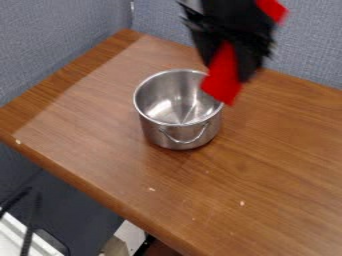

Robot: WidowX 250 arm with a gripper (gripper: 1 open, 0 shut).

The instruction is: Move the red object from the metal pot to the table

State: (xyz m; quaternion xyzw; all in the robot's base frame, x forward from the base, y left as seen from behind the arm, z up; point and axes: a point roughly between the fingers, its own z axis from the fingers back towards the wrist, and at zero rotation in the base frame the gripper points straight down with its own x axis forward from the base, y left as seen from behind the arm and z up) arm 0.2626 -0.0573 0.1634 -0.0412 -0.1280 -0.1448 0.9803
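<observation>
- Red object (pixel 222 75): a bright red, smooth, plastic-looking elongated bar with blocky edges, tilted, its lower part blurred. It hangs in the air, below and between the gripper's dark fingers.
- Gripper (pixel 230 48): dark and blurred, at the top of the view, closed around the red object.
- Metal pot (pixel 178 108): shiny round steel with straight sides, a rolled rim and a thin wire handle, upright just beside and below the gripper, on the table.
- Table (pixel 100 140): brown wood with visible grain, spreading beneath the gripper.
- Wall panels (pixel 51 45): grey-blue, fabric-like, behind the gripper.
</observation>
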